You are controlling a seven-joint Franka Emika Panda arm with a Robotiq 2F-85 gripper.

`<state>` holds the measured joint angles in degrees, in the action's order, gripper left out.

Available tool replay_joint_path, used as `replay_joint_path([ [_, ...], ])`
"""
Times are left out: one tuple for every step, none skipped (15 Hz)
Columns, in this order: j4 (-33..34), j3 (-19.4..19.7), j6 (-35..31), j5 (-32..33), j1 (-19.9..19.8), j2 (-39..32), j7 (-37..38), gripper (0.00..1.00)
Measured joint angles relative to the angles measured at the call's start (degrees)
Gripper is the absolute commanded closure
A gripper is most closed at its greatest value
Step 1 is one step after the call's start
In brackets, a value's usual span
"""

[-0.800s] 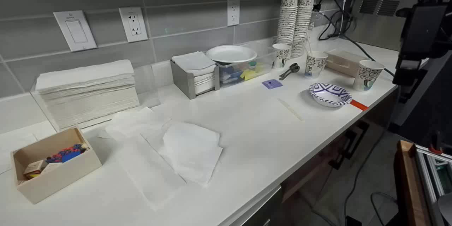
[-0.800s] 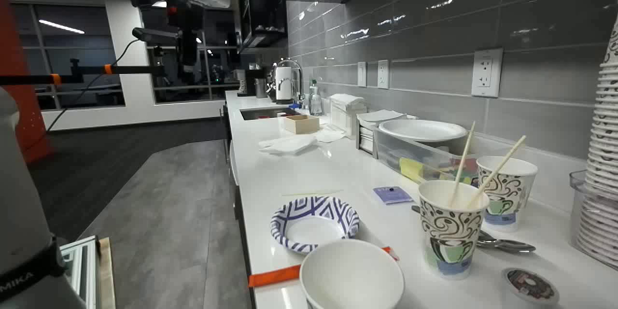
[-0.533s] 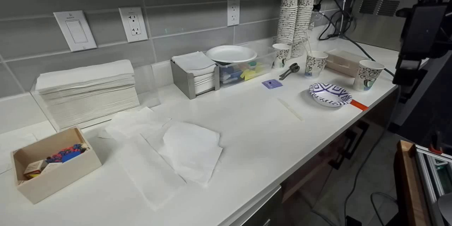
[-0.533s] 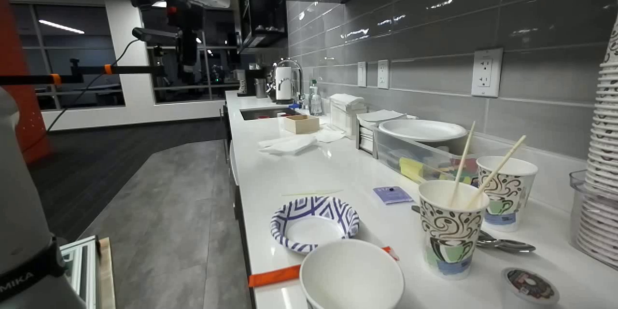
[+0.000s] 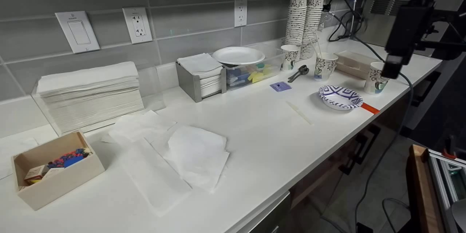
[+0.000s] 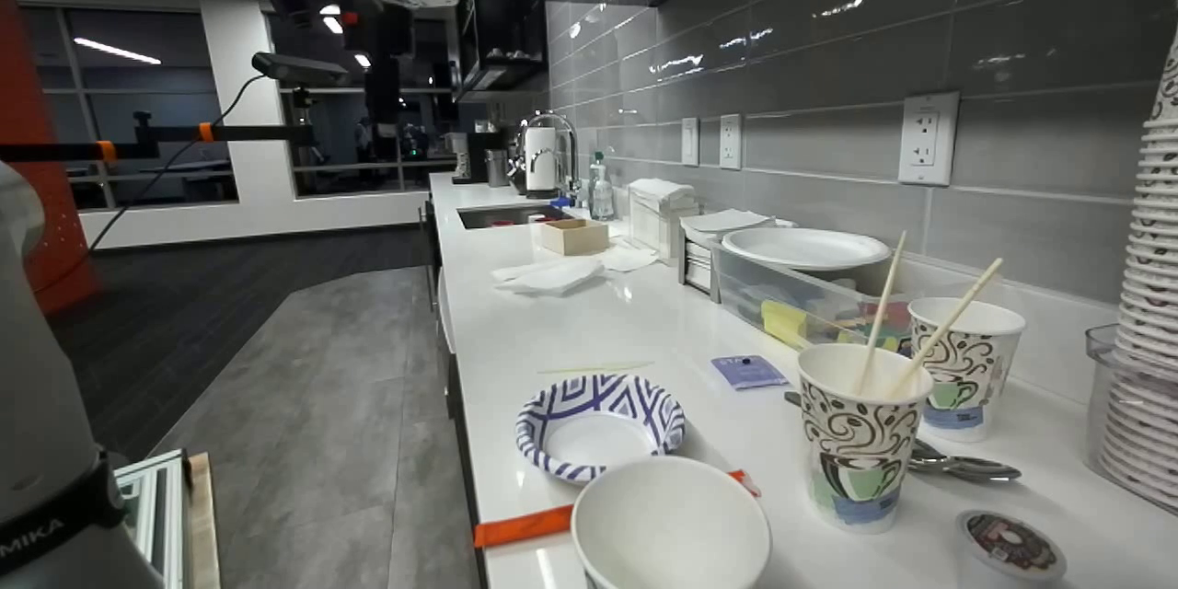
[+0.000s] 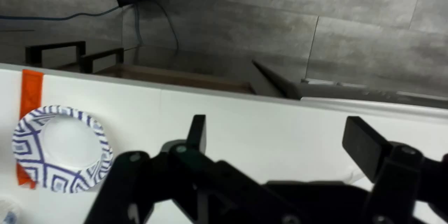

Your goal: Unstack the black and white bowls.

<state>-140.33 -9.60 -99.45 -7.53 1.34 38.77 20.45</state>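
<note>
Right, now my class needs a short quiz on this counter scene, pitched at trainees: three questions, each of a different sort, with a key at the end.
1. Multiple choice. In the wrist view, the pincer is:
a) fully shut
b) open, with its fingers apart
c) out of the picture

2. True or false. The patterned bowl sits on the white counter with its open side up.

3. Count. In an exterior view, how many sticks stand in the paper cup that holds them?

Key:
1. b
2. True
3. Two
</note>
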Motion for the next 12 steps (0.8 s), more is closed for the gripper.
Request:
replay_joint_path([
  [-0.36, 0.27, -2.41, 1.58, -1.88, -0.58, 0.88, 0.00],
  [-0.84, 0.70, -5.19, 3.11, -3.75, -1.31, 1.65, 0.00],
  [-1.37, 1.19, -8.09, 4.64, -5.58, -2.23, 2.46, 0.00],
  [-1.82, 1.76, -11.00, 5.89, -7.42, -3.41, 3.36, 0.00],
  [-2.19, 2.39, -13.55, 6.75, -9.06, -4.81, 4.36, 0.00],
  [-2.48, 3.05, -16.01, 7.48, -10.55, -6.41, 5.30, 0.00],
  [-2.70, 3.75, -18.41, 8.16, -11.84, -8.18, 6.01, 0.00],
  [-2.94, 4.48, -20.95, 8.70, -12.89, -10.03, 6.43, 0.00],
  [-3.26, 5.22, -23.60, 9.29, -13.77, -11.88, 6.61, 0.00],
  [-3.69, 5.90, -26.07, 10.09, -14.62, -13.67, 7.05, 0.00],
  [-4.13, 6.50, -28.24, 11.17, -15.47, -15.31, 7.75, 0.00],
  [-4.46, 7.01, -30.20, 12.29, -16.31, -16.94, 8.55, 0.00],
])
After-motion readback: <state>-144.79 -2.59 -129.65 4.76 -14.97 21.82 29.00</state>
